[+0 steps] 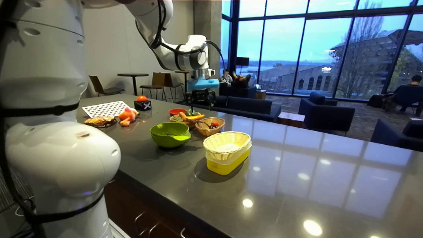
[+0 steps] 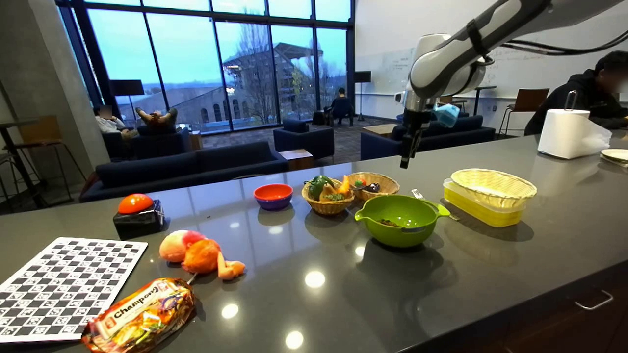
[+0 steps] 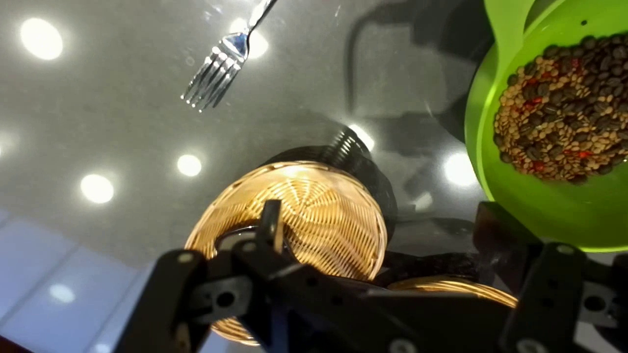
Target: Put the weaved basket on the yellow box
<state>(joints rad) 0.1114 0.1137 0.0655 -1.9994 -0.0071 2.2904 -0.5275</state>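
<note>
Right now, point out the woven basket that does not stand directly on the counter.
The pale basket, which sits on the yellow box. The heaped basket and the basket beside it both stand on the counter itself.

The gripper (image 3: 379,210) partly hides what may be an eggplant (image 3: 230,239).

The food packet (image 2: 140,316) carries the name "Champong" in dark print on a pale band (image 2: 130,308). The black base (image 1: 142,105) under the red button (image 1: 142,98) bears a white X (image 1: 147,106) on one face. Handwriting (image 2: 401,60) on the whiteboard (image 2: 370,82) and the lit sign (image 1: 326,69) on the building (image 1: 310,75) are illegible.
</note>
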